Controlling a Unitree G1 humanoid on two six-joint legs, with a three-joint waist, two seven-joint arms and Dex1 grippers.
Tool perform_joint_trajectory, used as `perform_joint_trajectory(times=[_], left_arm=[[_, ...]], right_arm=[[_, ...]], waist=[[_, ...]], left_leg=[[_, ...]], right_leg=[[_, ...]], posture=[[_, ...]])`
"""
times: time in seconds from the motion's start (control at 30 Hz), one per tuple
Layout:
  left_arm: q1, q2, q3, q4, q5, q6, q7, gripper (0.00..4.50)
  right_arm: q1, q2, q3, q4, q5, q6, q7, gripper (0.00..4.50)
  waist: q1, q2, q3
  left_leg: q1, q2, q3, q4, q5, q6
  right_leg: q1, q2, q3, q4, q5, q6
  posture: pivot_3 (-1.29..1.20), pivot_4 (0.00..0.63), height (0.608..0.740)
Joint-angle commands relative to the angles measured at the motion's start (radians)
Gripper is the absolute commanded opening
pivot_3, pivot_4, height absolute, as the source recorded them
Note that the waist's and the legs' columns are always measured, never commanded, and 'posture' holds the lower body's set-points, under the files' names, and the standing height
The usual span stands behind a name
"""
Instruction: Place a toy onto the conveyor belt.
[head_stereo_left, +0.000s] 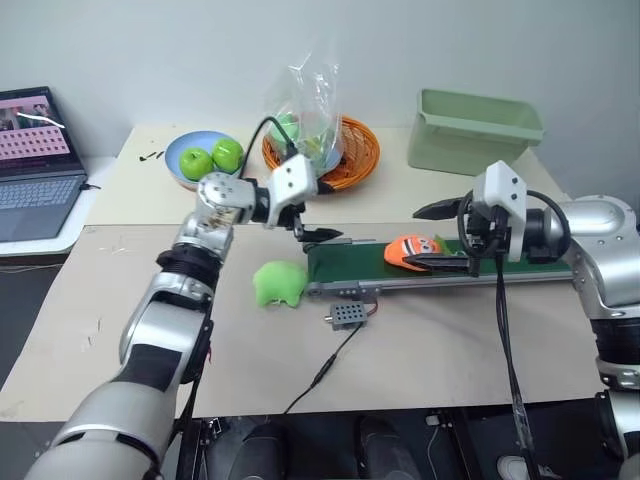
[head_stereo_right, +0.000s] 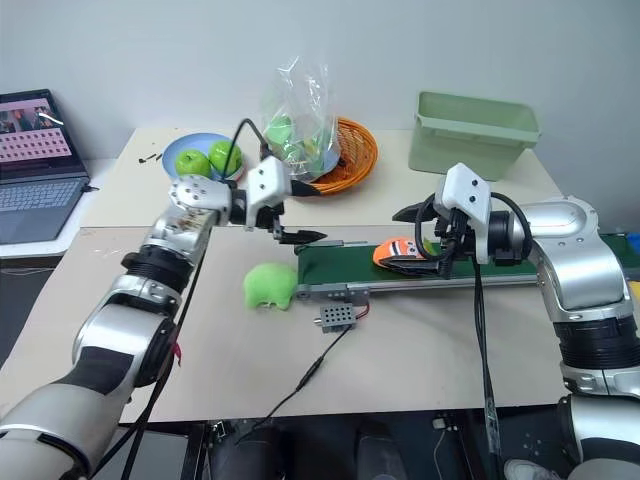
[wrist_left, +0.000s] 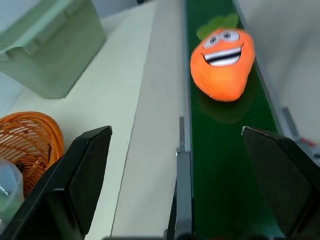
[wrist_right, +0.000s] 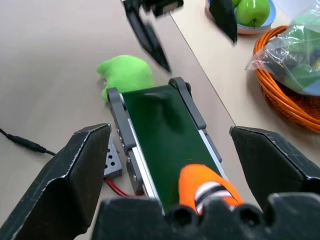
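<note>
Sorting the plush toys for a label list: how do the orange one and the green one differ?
The carrot is orange with a cartoon face; the green blob shows no face. The carrot lies on the belt; the blob sits on the table beside the belt's end. Both are small plush toys.

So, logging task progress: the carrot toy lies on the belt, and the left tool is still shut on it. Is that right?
Not quite. The carrot toy does lie on the belt, but the left tool is open and clear of it. The left wrist view shows both fingers spread wide, with the toy lying free further along the belt.
</note>
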Motion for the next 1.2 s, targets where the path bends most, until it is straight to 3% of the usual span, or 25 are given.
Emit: perform_joint_trajectory(times=[0.03, 0.17, 0.3, 0.47, 0.73, 1.2], left_arm=[[0.139, 0.107, 0.068, -0.346, -0.182, 0.313, -0.086, 4.45], [0.295, 0.192, 0.151, -0.647, -0.301, 0.537, -0.004, 4.45], [0.434, 0.153, 0.317, -0.879, -0.403, 0.714, 0.251, 4.45], [0.572, 0.164, 0.366, -1.032, -0.455, 0.781, 0.361, 4.45], [0.606, 0.15, 0.375, -1.07, -0.507, 0.784, 0.47, 4.45], [0.582, 0.199, 0.336, -1.012, -0.535, 0.767, 0.483, 4.45]], right_arm=[[-0.033, -0.013, -0.02, -0.005, 0.001, -0.028, 0.011, 4.5], [-0.058, -0.008, -0.015, 0.022, 0.005, -0.037, 0.027, 4.5], [-0.085, 0.016, -0.013, 0.088, -0.005, -0.056, 0.022, 4.5], [-0.089, 0.025, -0.017, 0.122, -0.003, -0.068, 0.036, 4.5], [-0.11, 0.051, -0.013, 0.166, -0.009, -0.091, 0.041, 4.5], [-0.075, 0.042, -0.043, 0.124, 0.004, -0.073, 0.009, 4.5]], waist=[[-0.009, 0.0, 0.0], [-0.005, 0.0, 0.0], [-0.001, 0.0, 0.0], [0.009, 0.0, 0.0], [0.015, 0.0, 0.0], [0.013, 0.0, 0.0]], left_leg=[[0.0, 0.0, 0.0, 0.0, 0.0, 0.0], [0.0, 0.0, -0.002, 0.001, 0.0, 0.0], [0.002, 0.001, -0.004, 0.0, 0.0, 0.0], [0.002, 0.0, -0.003, 0.0, 0.0, 0.0], [0.003, 0.0, -0.001, 0.0, 0.0, -0.001], [0.003, 0.0, -0.001, 0.0, 0.0, -0.001]], right_leg=[[0.0, 0.0, 0.0, 0.0, 0.0, 0.0], [0.0, 0.0, -0.001, 0.001, 0.0, 0.0], [0.002, -0.001, -0.001, 0.001, 0.0, 0.0], [0.002, -0.001, -0.001, 0.001, 0.0, 0.0], [0.003, -0.001, -0.001, -0.001, 0.0, 0.0], [0.003, -0.001, -0.001, -0.001, 0.0, 0.0]], posture=[[0.0, 0.15, 0.74], [0.0, 0.15, 0.74], [0.0, 0.15, 0.74], [0.0, 0.15, 0.74], [0.0, 0.15, 0.74], [0.0, 0.15, 0.74]])
